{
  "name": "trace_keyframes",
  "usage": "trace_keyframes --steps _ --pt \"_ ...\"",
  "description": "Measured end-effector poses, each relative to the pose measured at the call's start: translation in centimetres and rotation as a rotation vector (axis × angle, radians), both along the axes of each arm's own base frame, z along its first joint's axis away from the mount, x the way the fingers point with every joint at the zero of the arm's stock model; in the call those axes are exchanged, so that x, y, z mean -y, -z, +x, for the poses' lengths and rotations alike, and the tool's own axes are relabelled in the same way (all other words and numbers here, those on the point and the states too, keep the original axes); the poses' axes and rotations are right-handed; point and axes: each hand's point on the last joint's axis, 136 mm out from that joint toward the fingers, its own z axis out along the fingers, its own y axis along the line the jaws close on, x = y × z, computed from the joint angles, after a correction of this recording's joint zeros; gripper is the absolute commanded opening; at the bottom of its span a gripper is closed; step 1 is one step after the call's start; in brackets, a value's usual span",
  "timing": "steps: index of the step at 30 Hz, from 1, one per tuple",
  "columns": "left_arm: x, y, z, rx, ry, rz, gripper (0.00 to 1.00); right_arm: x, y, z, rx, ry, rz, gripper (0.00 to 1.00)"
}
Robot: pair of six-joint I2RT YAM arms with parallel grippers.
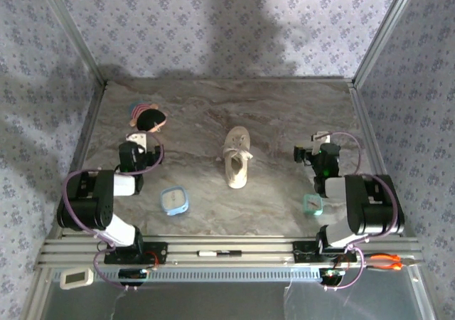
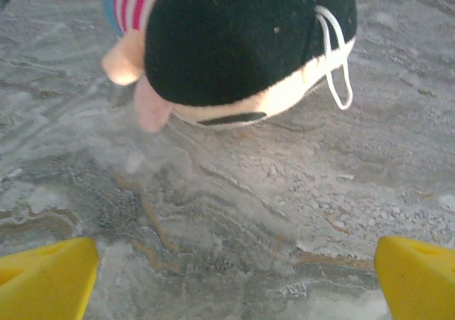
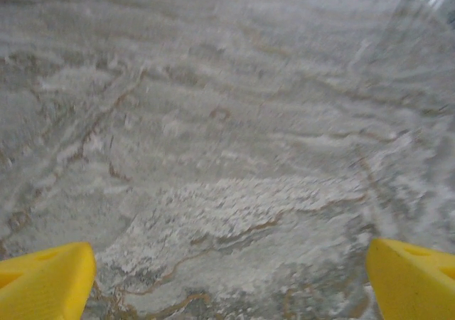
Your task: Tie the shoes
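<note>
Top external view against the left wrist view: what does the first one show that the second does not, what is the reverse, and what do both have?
The top external view adds the cream shoe lying mid-table and a light-blue square object nearer the arms. The left wrist view adds close detail: a white cord loop on the dark round toy, and yellow fingers standing wide apart with nothing between them. Both share that toy and the marbled table.

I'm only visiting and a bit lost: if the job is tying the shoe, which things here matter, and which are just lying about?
For the job:
- cream shoe

Just lying about:
- dark stuffed toy
- blue square gadget by the left arm
- teal square gadget by the right arm
- pen
- orange-handled tool
</note>
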Motion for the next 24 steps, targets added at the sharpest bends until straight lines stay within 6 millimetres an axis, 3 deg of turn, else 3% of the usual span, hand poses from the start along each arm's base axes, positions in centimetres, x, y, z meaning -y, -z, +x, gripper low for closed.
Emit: trace_keyframes --steps 2,8,24 --pt "-0.3 -0.1 0.1 0.004 -0.001 -0.007 1.0 0.2 0.5 0.1 -0.016 0.004 0.004 1.0" --pt "-0.7 -0.6 0.5 0.016 -0.009 -0.013 1.0 1.1 -1.0 1.3 0.026 0.032 0.012 1.0" --pt "-0.5 -0.6 0.5 0.016 0.002 -0.018 1.0 1.1 -1.0 1.3 0.026 0.031 0.013 1.0"
